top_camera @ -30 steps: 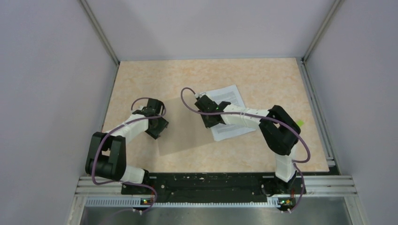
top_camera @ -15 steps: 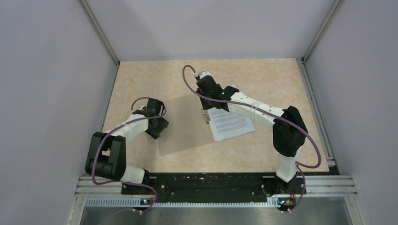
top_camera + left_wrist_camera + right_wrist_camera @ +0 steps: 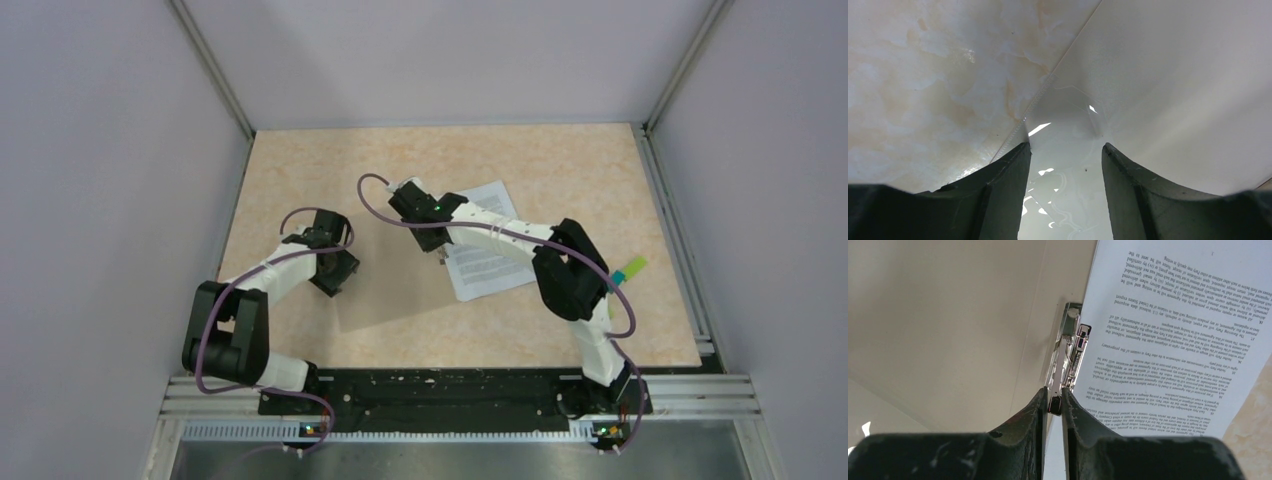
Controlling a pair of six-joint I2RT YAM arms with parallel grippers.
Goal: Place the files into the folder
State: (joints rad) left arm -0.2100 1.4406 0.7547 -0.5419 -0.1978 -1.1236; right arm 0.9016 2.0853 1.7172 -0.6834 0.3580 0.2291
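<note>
The folder (image 3: 385, 285) lies flat mid-table, and its pale inner face fills the left of the right wrist view (image 3: 948, 315). The files (image 3: 492, 262), white sheets printed with black text, lie on its right side; they also show in the right wrist view (image 3: 1168, 325). My right gripper (image 3: 432, 244) is shut (image 3: 1054, 392) on the folder's metal clip (image 3: 1069, 347) at the sheets' left edge. My left gripper (image 3: 338, 272) is open (image 3: 1065, 147), with its fingers (image 3: 1003, 190) down on the folder's glossy left edge (image 3: 1173, 75).
A small green and yellow block (image 3: 630, 268) lies on the beige marbled tabletop (image 3: 330, 170) right of the sheets, beside the right arm's elbow. Grey walls close in the left, back and right. A metal rail (image 3: 460, 395) runs along the near edge.
My right arm swung back and then forward and left again, and its gripper now sits at the sheets' left edge. The left arm, folder and sheets have not visibly moved.
</note>
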